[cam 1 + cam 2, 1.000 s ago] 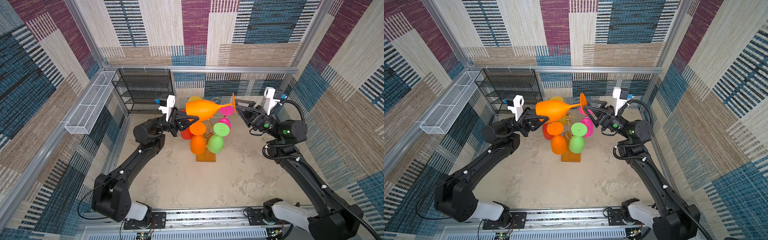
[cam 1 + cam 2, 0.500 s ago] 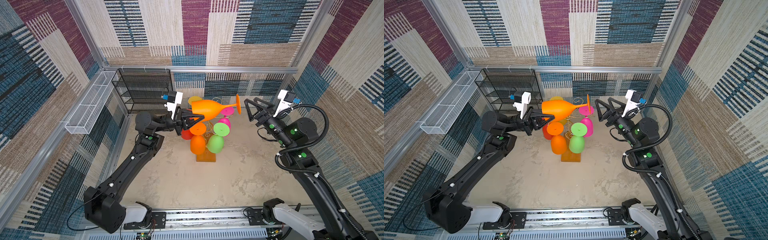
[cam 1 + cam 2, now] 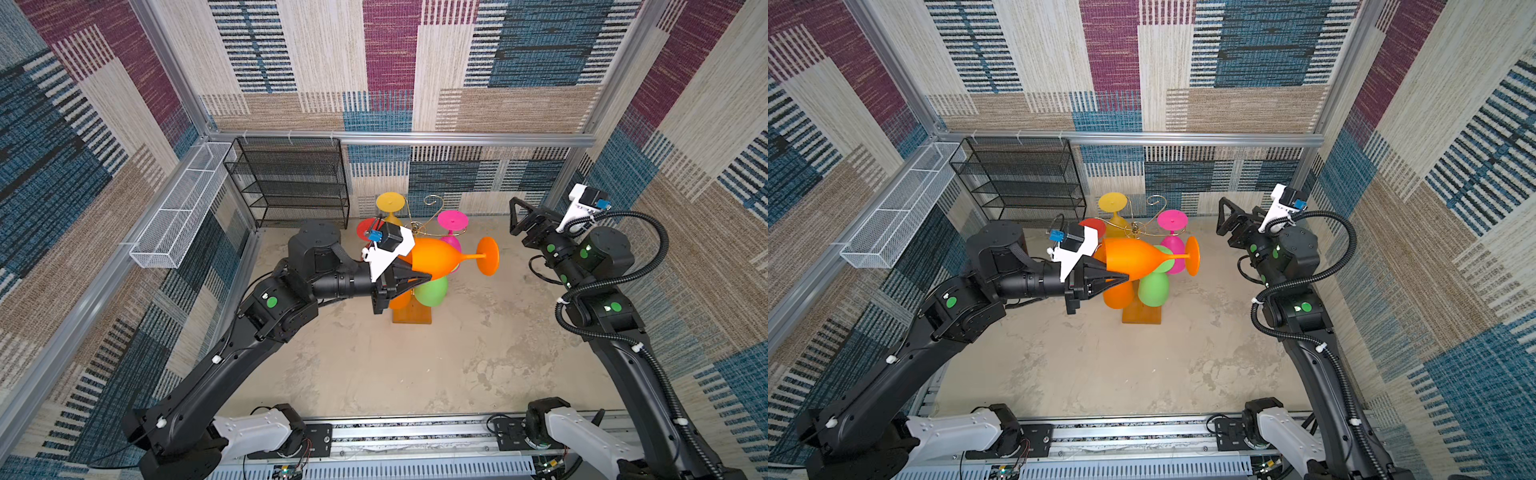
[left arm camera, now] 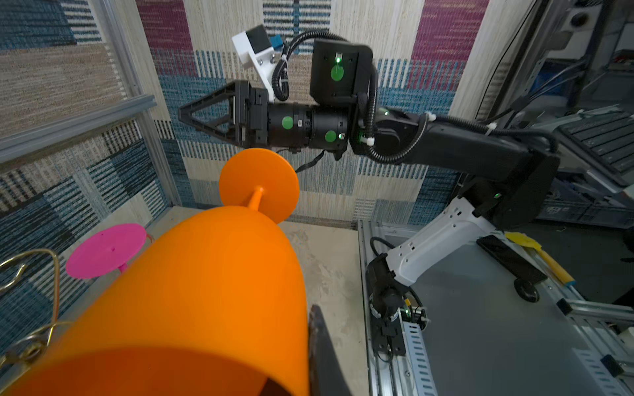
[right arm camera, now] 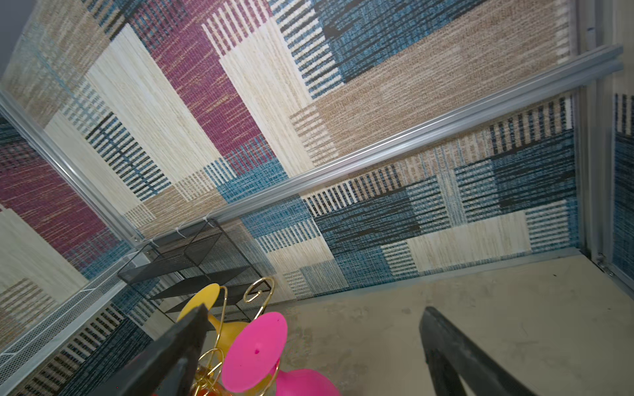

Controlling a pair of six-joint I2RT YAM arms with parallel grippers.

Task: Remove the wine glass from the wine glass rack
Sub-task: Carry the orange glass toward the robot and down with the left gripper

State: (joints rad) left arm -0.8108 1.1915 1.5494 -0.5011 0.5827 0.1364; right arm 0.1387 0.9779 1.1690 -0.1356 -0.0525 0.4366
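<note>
Hanging on the wine glass rack (image 3: pixel 415 316), far centre: yellow glass (image 3: pixel 390 203), pink glass (image 3: pixel 453 220), green glass (image 3: pixel 432 291). Bare floor (image 3: pixel 415 374) near and right of it. Clamped at the bowl rim by the left gripper (image 3: pixel 415 272): orange wine glass (image 3: pixel 436 259), lying level over the rack, foot pointing right. Spread wide and empty, well right: right gripper (image 3: pixel 515 217).
</note>
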